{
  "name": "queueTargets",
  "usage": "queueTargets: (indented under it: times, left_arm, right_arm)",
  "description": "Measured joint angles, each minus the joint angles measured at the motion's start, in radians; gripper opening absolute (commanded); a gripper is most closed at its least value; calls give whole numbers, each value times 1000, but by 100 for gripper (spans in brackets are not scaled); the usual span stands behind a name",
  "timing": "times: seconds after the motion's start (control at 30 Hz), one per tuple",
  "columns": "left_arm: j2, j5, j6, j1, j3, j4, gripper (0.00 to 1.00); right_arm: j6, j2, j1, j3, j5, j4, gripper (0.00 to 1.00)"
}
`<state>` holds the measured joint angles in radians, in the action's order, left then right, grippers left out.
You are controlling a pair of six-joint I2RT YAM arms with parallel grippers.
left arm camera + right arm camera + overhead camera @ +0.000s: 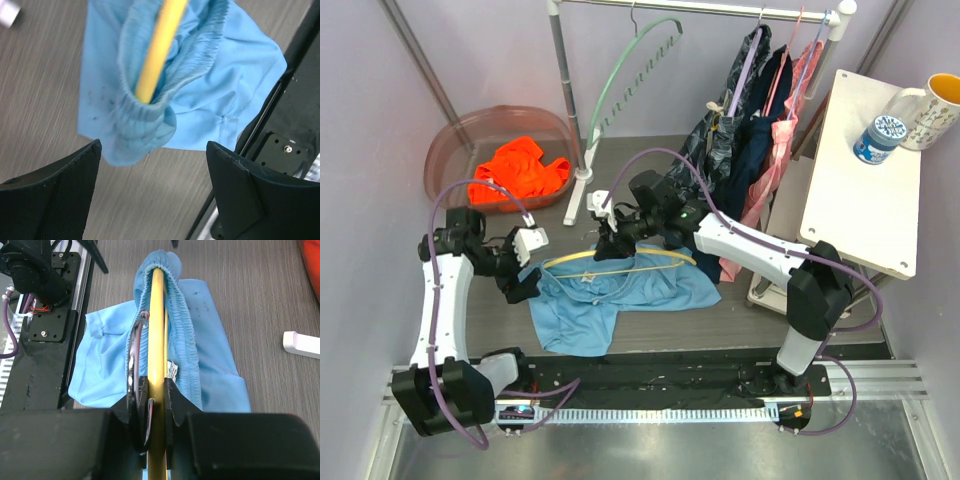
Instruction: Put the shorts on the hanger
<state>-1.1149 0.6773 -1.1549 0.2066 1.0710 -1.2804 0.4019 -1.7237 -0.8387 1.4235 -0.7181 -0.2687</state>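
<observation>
The light blue shorts [620, 295] lie on the dark table with their elastic waistband pulled over the left end of the yellow hanger [620, 258]. My right gripper [157, 385] is shut on the hanger [157, 330] at its middle, beside the metal hook [132, 355]. The shorts [210, 350] lie spread out beneath the bar. My left gripper [152, 150] stands open just short of the gathered waistband [145, 125], with nothing between its fingers [75, 170]. The hanger's tip [157, 45] is hidden inside the shorts [220, 85]. In the top view the left gripper [525, 285] sits at the shorts' left edge.
A brown basin [455, 135] holding an orange garment [515, 172] stands back left. A clothes rack [563, 100] carries a pale green hanger [630, 70], dark clothes [740, 120] and a pink garment [795, 100]. A white side table [865, 190] with a bottle [878, 137] and a mug [935, 105] stands right.
</observation>
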Motion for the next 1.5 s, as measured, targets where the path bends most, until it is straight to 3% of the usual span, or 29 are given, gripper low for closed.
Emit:
queueTargets:
  times: [0.13,0.3,0.43,0.47,0.5,0.57,0.6,0.7,0.77,0.97,1.17,1.3,1.5]
  left_arm:
    - [6,40,-98,-14,-64,19,77]
    - [-44,69,-132,-43,-88,80,55]
    - [-39,76,-119,-64,-146,132,21]
    - [-30,74,-117,-68,-166,135,4]
    - [-22,71,-118,-70,-180,137,0]
    - [-3,59,-140,-74,-199,135,0]
    - [5,51,-142,-74,-201,137,0]
    - [23,58,-141,-44,-203,133,0]
    - [33,58,-156,-5,-203,124,0]
    - [60,60,-274,59,-203,69,0]
    - [148,87,-441,60,-228,5,0]
    - [206,115,-521,60,-230,-30,0]
    - [246,140,-589,60,-230,-53,0]
  right_arm:
    - [14,0,-1,2,-8,-2,1]
    - [49,0,-18,2,-18,-3,1]
    - [73,-5,-50,14,-16,-5,1]
    - [76,-10,-53,20,-13,-2,1]
    - [75,-14,-55,24,-12,-3,1]
    - [71,-23,-56,29,-13,-4,19]
    - [67,-26,-56,29,-15,-6,42]
    - [27,-27,-55,49,-3,-12,74]
    - [-21,-26,-47,83,-1,-12,83]
    - [-228,22,48,133,0,-1,89]
    - [-441,43,152,191,26,-2,86]
    - [-462,-14,172,240,44,-70,79]
    - [-403,-158,113,238,151,-206,79]
